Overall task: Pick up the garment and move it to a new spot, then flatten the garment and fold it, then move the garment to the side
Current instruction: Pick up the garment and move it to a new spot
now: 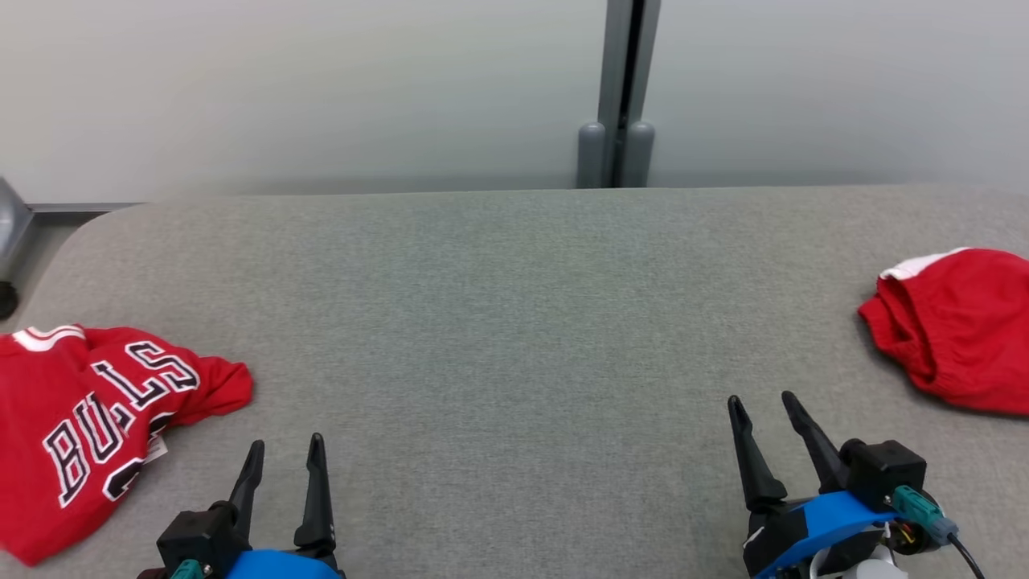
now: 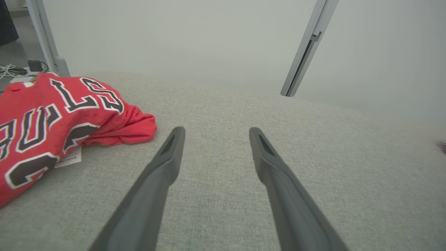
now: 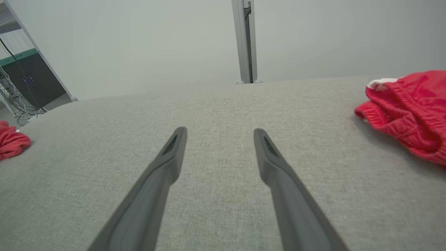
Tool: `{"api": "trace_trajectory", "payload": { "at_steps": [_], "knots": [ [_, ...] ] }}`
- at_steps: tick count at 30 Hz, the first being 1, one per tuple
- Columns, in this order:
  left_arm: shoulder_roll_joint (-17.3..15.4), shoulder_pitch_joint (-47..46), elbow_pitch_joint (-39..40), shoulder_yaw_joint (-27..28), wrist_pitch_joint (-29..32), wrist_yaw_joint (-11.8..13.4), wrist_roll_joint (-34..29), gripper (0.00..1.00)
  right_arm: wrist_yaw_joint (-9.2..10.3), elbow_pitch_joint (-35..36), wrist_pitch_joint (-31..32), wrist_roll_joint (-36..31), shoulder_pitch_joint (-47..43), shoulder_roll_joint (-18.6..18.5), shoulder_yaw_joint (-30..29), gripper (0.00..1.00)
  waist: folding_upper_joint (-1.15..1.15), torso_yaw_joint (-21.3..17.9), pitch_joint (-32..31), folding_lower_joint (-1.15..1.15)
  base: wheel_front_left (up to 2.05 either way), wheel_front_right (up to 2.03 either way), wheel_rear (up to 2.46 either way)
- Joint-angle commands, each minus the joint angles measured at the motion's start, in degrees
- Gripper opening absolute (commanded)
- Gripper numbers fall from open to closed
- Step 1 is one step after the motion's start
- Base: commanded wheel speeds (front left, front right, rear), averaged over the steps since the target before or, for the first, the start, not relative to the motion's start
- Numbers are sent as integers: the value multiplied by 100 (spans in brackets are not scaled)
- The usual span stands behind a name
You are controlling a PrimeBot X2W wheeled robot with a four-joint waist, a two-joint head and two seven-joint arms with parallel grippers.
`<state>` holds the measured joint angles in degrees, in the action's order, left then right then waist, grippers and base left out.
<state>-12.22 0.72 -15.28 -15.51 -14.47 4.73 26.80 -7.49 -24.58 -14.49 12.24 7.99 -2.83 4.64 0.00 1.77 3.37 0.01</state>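
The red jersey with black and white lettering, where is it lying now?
In the head view the red jersey with black and white lettering lies crumpled at the lower left of the grey fabric surface, just left of the left gripper.

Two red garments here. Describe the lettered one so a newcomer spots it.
On the grey table, look at the near left edge, beside the left tool. The jersey lies crumpled there. Unlike the plain red garment at the far right, it carries black-and-white block letters.
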Motion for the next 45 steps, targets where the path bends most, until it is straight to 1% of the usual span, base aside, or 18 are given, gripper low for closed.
{"api": "trace_trajectory", "payload": {
  "at_steps": [1, 7, 18, 22, 25, 30, 35, 38, 40, 42, 45],
  "knots": [
    [-1, -77, -13, -25, 3, -3, -11, 100, -1, 43, -37, -49, -3, -10, -42, 100, 0, 82, -13, -1, 0, 0, 0],
    [-39, -89, 8, 3, -2, 58, -13, 100, -1, 174, -43, -205, -19, -9, -143, 100, 0, 646, -68, -1, 0, 0, 0],
    [-189, 179, 182, 152, 15, 213, 39, 100, -1, 277, 17, -110, -172, -11, 15, 100, 0, 2101, -233, -1, 0, 0, 0],
    [-264, 295, 278, 247, 20, 283, 83, 100, -1, 279, 57, -92, -191, -14, 121, 100, 0, 2493, -275, -1, 0, 0, 0],
    [-318, 385, 357, 300, 39, 328, 112, 100, -1, 275, 78, -81, -176, -13, 220, 100, 0, 2682, -309, -1, 0, 0, 0],
    [-518, 466, 473, 449, 51, 382, 136, 100, -1, 369, 122, -68, -131, -14, 404, 100, 0, 2773, -332, -1, 0, 0, 0],
    [-741, 416, 759, 681, 128, 489, 185, 100, -1, 519, 205, -155, -42, -15, 478, 100, 0, 2630, -246, -1, 0, 0, 0],
    [-1033, 117, 984, 942, 195, 566, 170, 100, -1, 693, 289, -318, 34, -14, 406, 100, 0, 2467, -98, -1, 0, 0, 0],
    [-1274, -151, 1166, 1084, 311, 569, 135, 100, -1, 858, 377, -491, 86, -15, 314, 100, 0, 2348, 37, -1, 0, 0, 0],
    [-1557, -538, 1335, 1225, 486, 517, 141, 100, -1, 1056, 491, -657, 158, -12, 229, 100, 0, 2225, 197, -1, 0, 0, 0],
    [-1931, -1273, 1441, 1367, 823, 373, 226, 100, -1, 1394, 686, -917, 339, -13, 149, 100, 0, 2008, 483, -1, 0, 0, 0]
  ]
}}
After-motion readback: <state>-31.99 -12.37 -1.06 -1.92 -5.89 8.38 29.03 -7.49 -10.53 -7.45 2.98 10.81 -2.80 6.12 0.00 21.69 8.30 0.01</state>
